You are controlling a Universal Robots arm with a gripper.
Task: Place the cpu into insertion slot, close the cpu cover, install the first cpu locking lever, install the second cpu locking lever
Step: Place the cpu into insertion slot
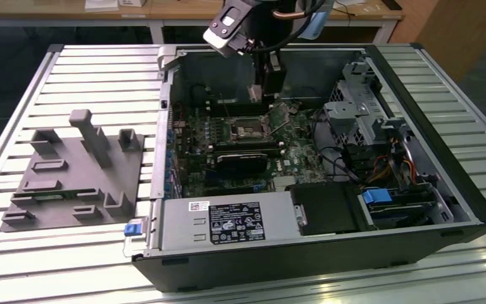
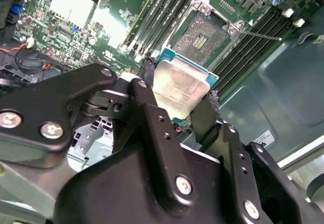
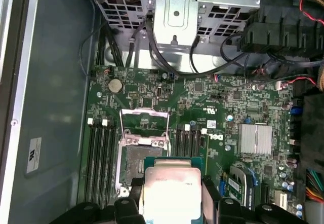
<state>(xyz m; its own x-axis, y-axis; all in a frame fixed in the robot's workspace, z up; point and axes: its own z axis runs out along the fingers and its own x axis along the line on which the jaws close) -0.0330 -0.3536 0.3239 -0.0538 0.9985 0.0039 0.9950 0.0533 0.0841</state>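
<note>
Our pincer (image 2: 178, 102) clamps the chip (image 2: 174, 84) by opposite edges, with the open socket (image 2: 200, 37) lying just beyond it. We judge the chip light, stiff and fragile underneath, so edges only.

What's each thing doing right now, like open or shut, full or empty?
Small silver-grey square cpu, gripped, not yet in place.
Black two-fingered gripper, shut on cpu.
Square silvery-rimmed insertion slot, empty.
Thin silvery frame cpu cover, swung open.
Thin metal locking lever, unlatched.
</note>
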